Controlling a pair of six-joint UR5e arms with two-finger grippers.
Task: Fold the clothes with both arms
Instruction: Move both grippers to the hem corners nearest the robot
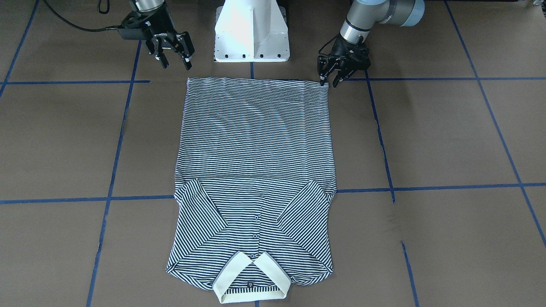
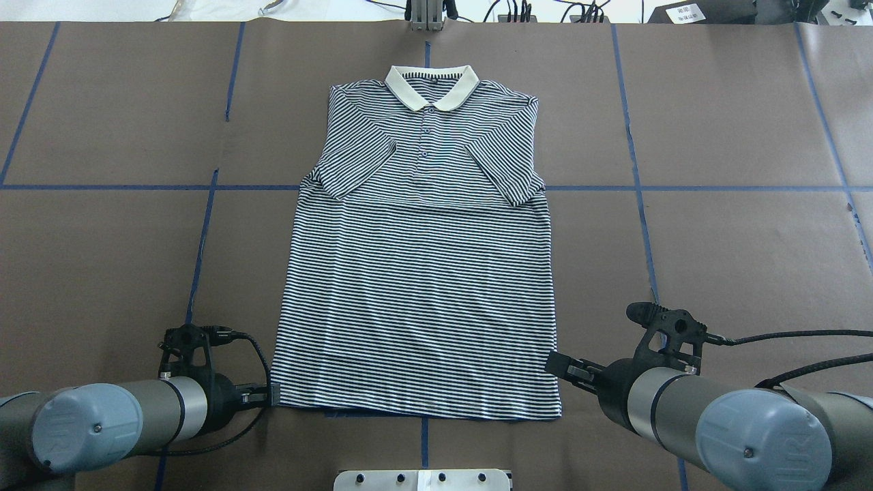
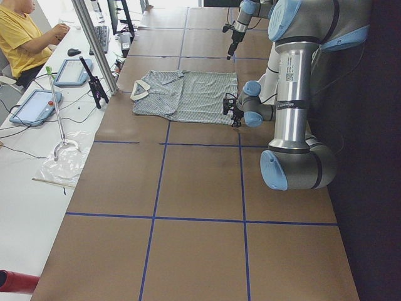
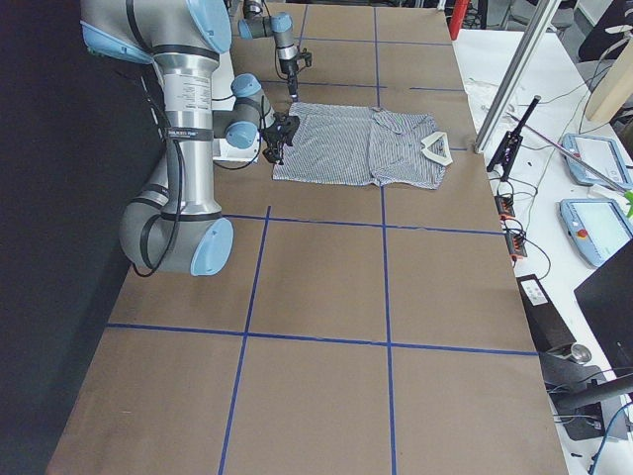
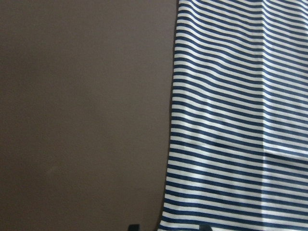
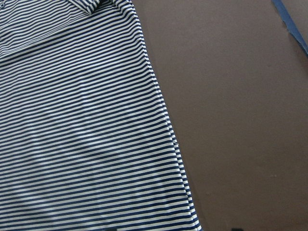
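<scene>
Front-facing view: a navy-and-white striped short-sleeved polo shirt lies flat on the brown paper-covered table, its cream collar farthest from the robot and its sleeves folded inward. The black two-finger left gripper stands at one hem corner with its fingers parted. The black right gripper hangs wide apart and empty near the other corner.

Overhead view: the hem runs between both grippers.

Left wrist view: the striped edge lies between two dark fingertips.
</scene>
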